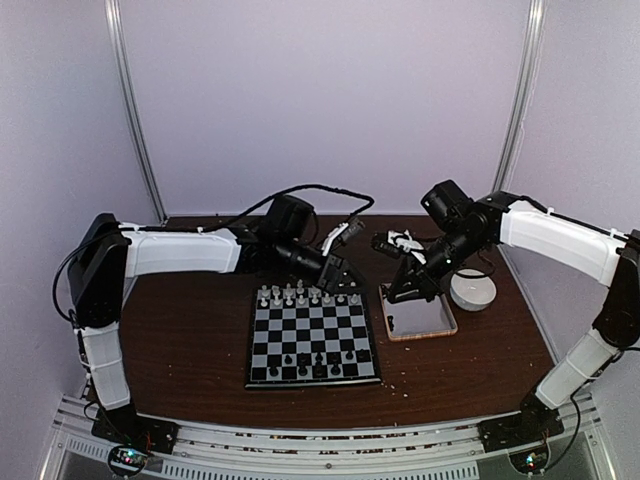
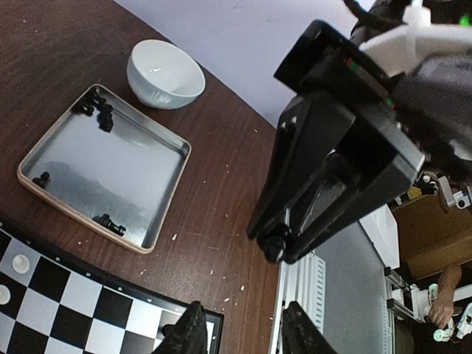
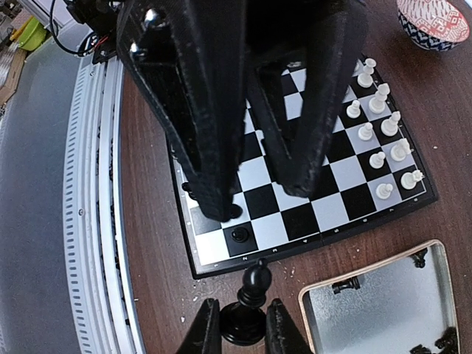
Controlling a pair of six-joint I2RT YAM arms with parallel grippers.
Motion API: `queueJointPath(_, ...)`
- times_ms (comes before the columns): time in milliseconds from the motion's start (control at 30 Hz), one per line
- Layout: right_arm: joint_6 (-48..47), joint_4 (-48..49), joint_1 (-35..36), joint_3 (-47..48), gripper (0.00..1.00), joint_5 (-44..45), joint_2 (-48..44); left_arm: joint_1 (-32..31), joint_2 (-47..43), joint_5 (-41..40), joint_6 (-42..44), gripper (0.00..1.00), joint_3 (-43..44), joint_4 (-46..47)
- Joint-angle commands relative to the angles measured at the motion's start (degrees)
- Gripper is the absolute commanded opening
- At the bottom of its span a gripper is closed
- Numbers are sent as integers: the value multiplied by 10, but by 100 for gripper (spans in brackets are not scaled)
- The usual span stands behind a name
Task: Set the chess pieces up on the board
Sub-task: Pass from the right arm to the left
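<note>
Black piece (image 3: pixel 256 284) pinched in R tool (image 3: pixel 243 310), just off board (image 3: pixel 328 210) edge; L tool (image 2: pixel 240 324) part-open, empty.

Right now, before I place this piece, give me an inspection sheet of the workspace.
Surface: brown table, pale crumbs scattered.
Job's things: board; white pieces on far rows; few black pieces near side; leftover pieces in tray.
Clutter: white bowl beside tray; patterned bowl.
Claws: right claw shut on a black chessman; left claw open, empty.
Cables: black cable loops above left arm.
Surroundings: pale walls.
</note>
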Motion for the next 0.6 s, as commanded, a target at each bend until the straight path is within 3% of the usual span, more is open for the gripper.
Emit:
queueJointPath(0,-12,-1,12,-4,18,-14,-6,-6,16,45,-23,36,30,39)
queueJointPath(567,-5,8,33,7,18,-14,5,-12,49,105,-77,32,38,100)
